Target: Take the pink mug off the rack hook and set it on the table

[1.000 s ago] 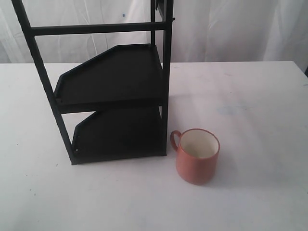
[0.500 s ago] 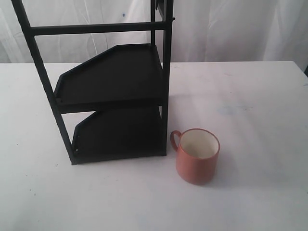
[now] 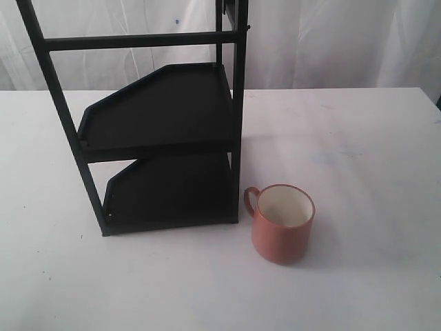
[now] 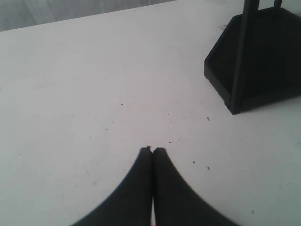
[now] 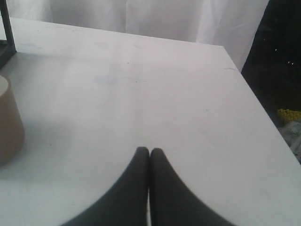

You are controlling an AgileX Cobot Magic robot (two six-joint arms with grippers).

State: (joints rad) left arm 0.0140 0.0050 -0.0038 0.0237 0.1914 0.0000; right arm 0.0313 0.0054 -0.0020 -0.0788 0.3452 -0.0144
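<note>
The pink mug (image 3: 282,224) stands upright on the white table (image 3: 372,158), just right of the black rack's front corner post, handle toward the rack. Part of the mug's side (image 5: 8,122) shows at the edge of the right wrist view. The rack hook (image 3: 247,28) is a small prong high on that post, with nothing hanging on it. My left gripper (image 4: 152,149) is shut and empty over bare tabletop, apart from the rack's base (image 4: 254,56). My right gripper (image 5: 149,149) is shut and empty, well away from the mug. Neither gripper shows in the exterior view.
The tall black rack (image 3: 162,131) with two flat shelves stands on the left half of the table. White curtains hang behind. In the right wrist view the table's edge (image 5: 256,101) drops off to a dark floor area.
</note>
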